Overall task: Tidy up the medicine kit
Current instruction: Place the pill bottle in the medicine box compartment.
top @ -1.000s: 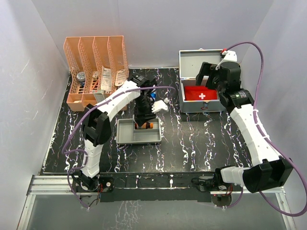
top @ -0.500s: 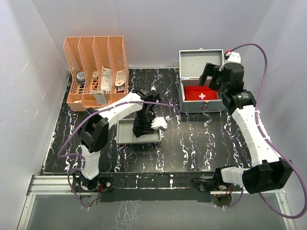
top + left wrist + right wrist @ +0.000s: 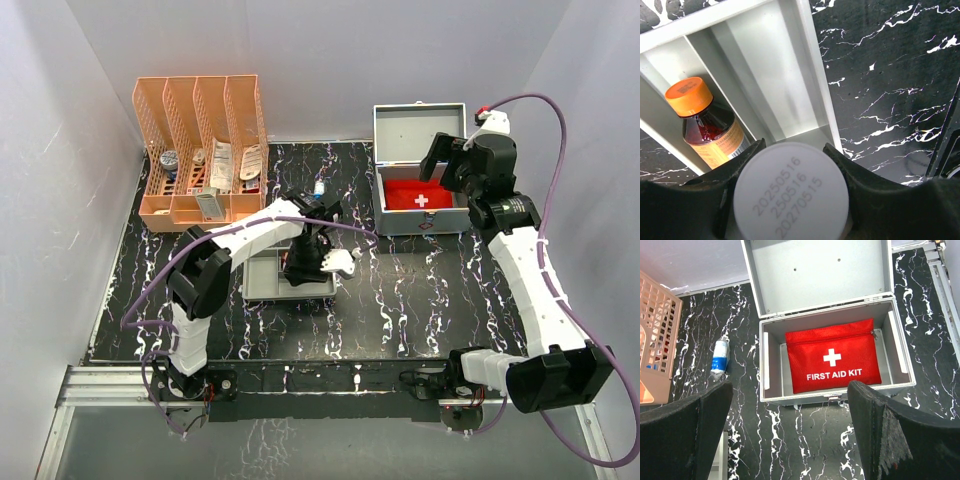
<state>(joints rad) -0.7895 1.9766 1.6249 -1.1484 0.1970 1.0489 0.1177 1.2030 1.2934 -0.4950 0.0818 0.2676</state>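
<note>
The medicine kit (image 3: 420, 226), a silver metal case, stands open at the back right with its lid (image 3: 825, 280) upright. A red "FIRST AID KIT" pouch (image 3: 832, 360) lies inside it. My right gripper (image 3: 450, 160) hangs open above the case, nothing between its fingers (image 3: 875, 430). My left gripper (image 3: 305, 265) is shut on a white-capped bottle (image 3: 791, 192) with printed dates on the cap, held over the grey tray (image 3: 765, 65). An amber bottle with an orange cap (image 3: 707, 122) lies in the tray's narrow compartment.
An orange file rack (image 3: 200, 150) with several small items stands at the back left. A blue and white wrapped item (image 3: 720, 356) lies on the black marbled table, left of the case. The grey tray (image 3: 262, 285) sits mid-table.
My left gripper has carried the white-capped bottle from the tray's far edge toward its near right part. The right gripper has drifted slightly right and stays open.
</note>
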